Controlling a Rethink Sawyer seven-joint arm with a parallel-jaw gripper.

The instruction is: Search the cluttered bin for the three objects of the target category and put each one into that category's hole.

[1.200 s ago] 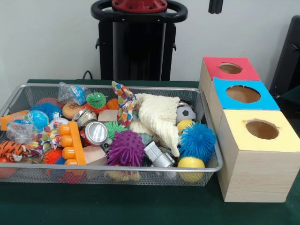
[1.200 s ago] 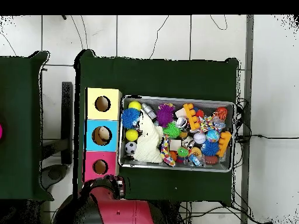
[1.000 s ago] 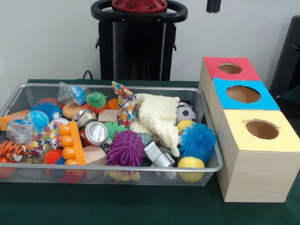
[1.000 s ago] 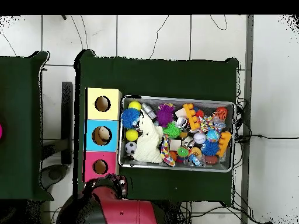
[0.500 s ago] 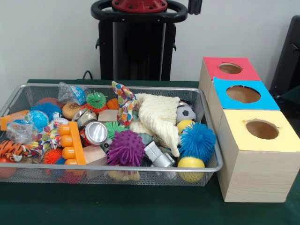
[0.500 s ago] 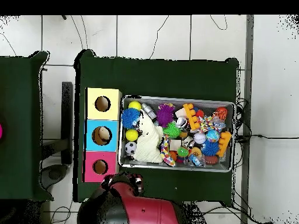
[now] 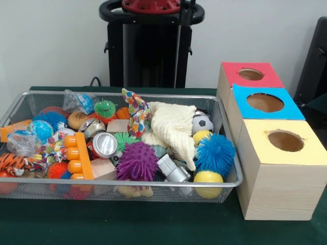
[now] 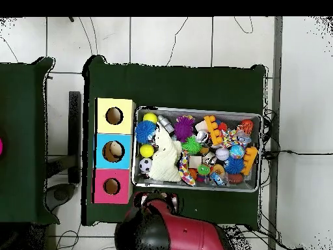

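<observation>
Bin (image 7: 20, 104) of toys on the green surface (image 8: 195, 84), just beside the row of three holed boxes (image 7: 278, 181). My tool (image 8: 156, 198) sits at the surface's edge, short of the bin wall; can't tell if apart or together. Since a second ago my arm (image 8: 188, 234) has swung from the red box toward the bin. Bin crammed: spiky balls, cloth, can
</observation>
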